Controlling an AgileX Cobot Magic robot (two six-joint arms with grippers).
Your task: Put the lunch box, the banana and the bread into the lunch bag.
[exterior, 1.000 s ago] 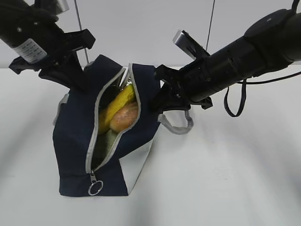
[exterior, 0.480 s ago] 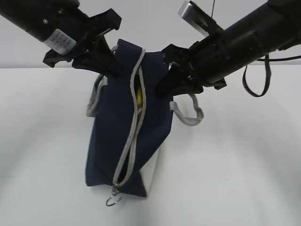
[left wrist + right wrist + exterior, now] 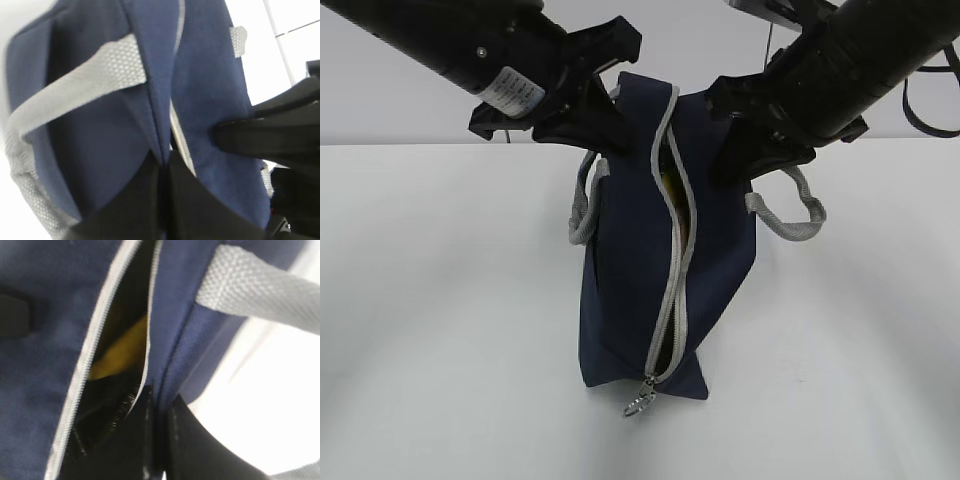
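Blue lunch bag point(image 3: 640, 280) hanging mid-frame, my left gripper point(image 3: 605, 135) and right gripper point(image 3: 735, 160) pinching its top edges, yellow banana point(image 3: 122, 352) peeking through the open zipper point(image 3: 670, 300).

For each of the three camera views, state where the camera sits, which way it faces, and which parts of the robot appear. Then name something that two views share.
Exterior view: faces the table front-on from a slant, at the lunch bag; both arms show.
Left wrist view: on the left arm, close on the bag's fabric; left gripper pinches it, and the other arm's dark gripper shows at right.
Right wrist view: on the right arm, looks into the unzipped opening; right gripper pinches the edge.
Shared: banana, exterior and right wrist.
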